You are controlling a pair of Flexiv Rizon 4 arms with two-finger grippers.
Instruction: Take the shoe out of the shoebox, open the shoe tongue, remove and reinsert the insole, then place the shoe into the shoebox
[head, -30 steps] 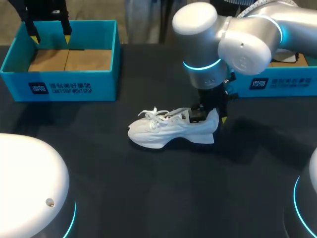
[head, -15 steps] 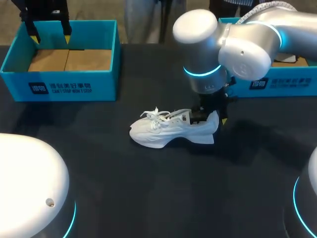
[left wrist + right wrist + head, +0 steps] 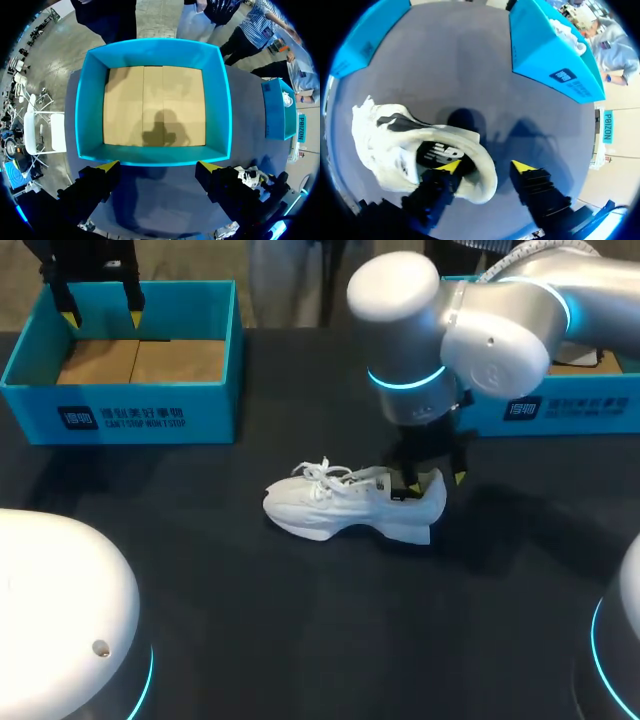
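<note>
While your right gripper (image 3: pixel 485 167) is standing released astride the heel of the shoe (image 3: pixel 335 508), which is lying on the table (image 3: pixel 300 640), one finger inside the collar and the other just outside, you are, I judge, risking tipping the shoe if the inner finger is snagging the collar on lifting. Your left gripper (image 3: pixel 159 164) is hanging open well apart from the shoe, over the shoebox (image 3: pixel 120 415), whose front wall is bearing black print, left unread.

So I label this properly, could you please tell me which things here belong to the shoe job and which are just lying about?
Job: white lace-up sneaker; open teal cardboard shoebox with brown floor; right gripper at the sneaker's heel.
Lying about: second teal cardboard box holding white crumpled paper.
</note>
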